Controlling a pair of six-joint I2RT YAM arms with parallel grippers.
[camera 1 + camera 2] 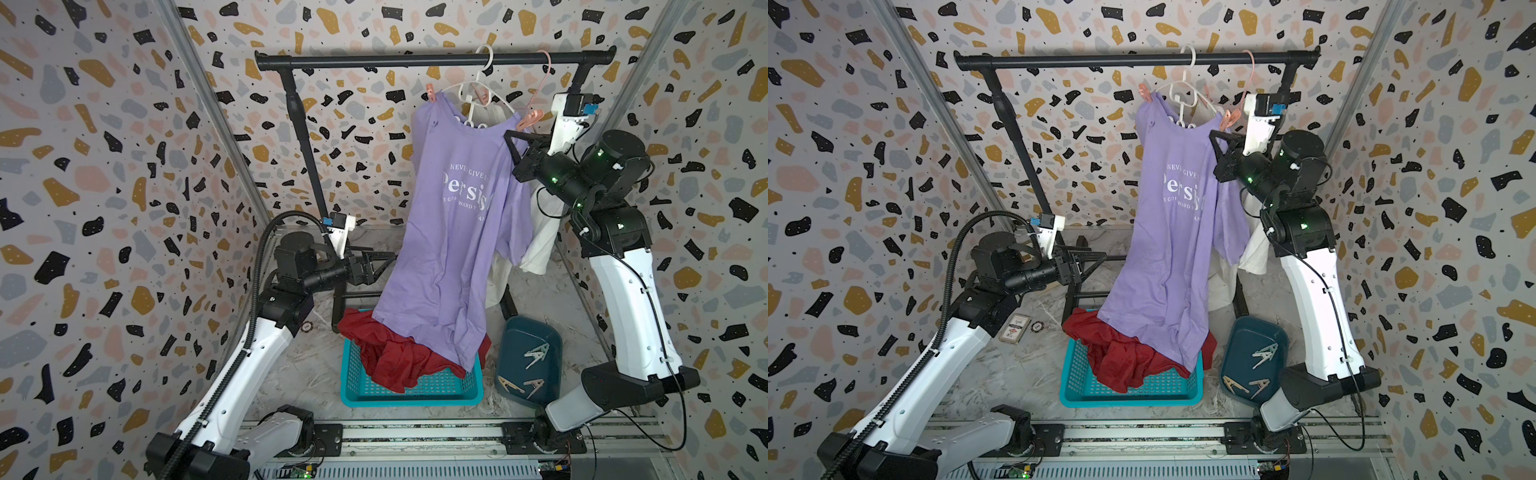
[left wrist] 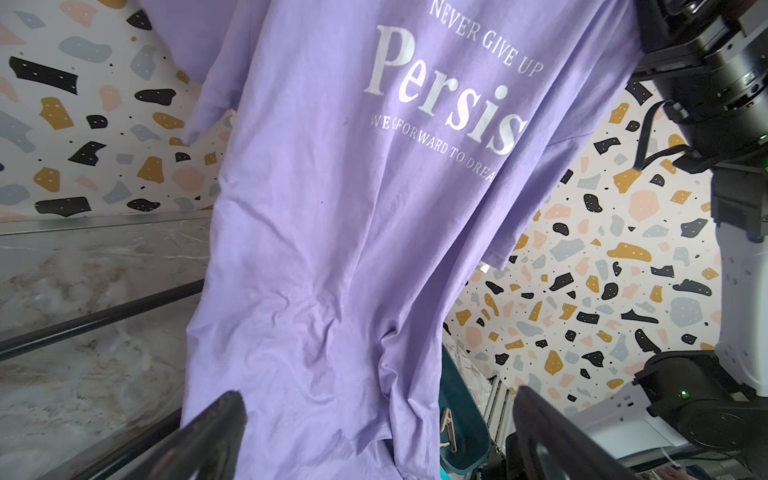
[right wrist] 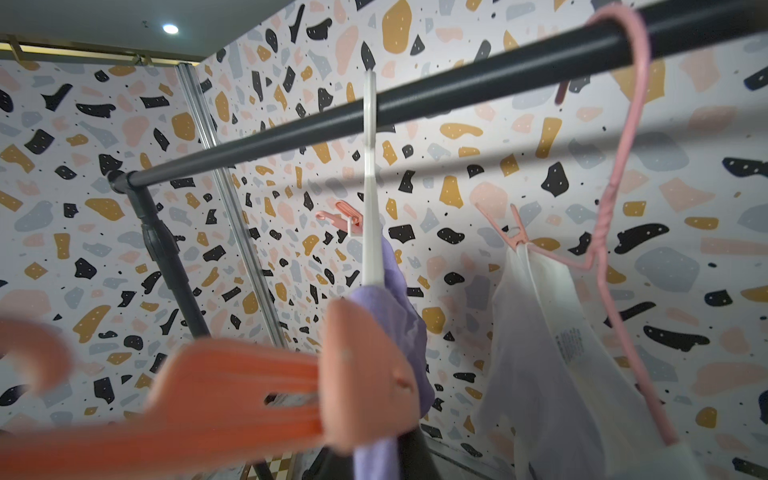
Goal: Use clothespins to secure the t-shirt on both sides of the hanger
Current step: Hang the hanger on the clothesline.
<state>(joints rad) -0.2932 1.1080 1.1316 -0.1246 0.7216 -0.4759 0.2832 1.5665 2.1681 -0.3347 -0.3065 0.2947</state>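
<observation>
Checking fingers first: left fingers [image 2: 220, 419] were spread wide, gripping nothing, facing the lower front of the purple t-shirt [image 1: 449, 249]. Right fingers [image 1: 512, 143] were clenched at the t-shirt's shoulder on the right arm's side, directly under a peach clothespin [image 1: 527, 120] whose jaw end sat over the purple cloth. Couldn't tell whether they pinched pin or cloth. A pink clothespin [image 1: 431, 93] was clipped at the t-shirt's other shoulder. T-shirt hung on a white hanger [image 1: 471, 102].

Under its hem: teal basket [image 1: 357, 370] holding a red garment [image 1: 390, 357], hem draped onto that. Beside the hem, right arm's side: dark blue tray [image 1: 519, 332] with three loose clothespins [image 1: 537, 354], one mint, two tan.

Print on the t-shirt's chest read "NEVER GIVE UP", then "Persis" cut off by a fold, then "FORWARD TO DREA".
</observation>
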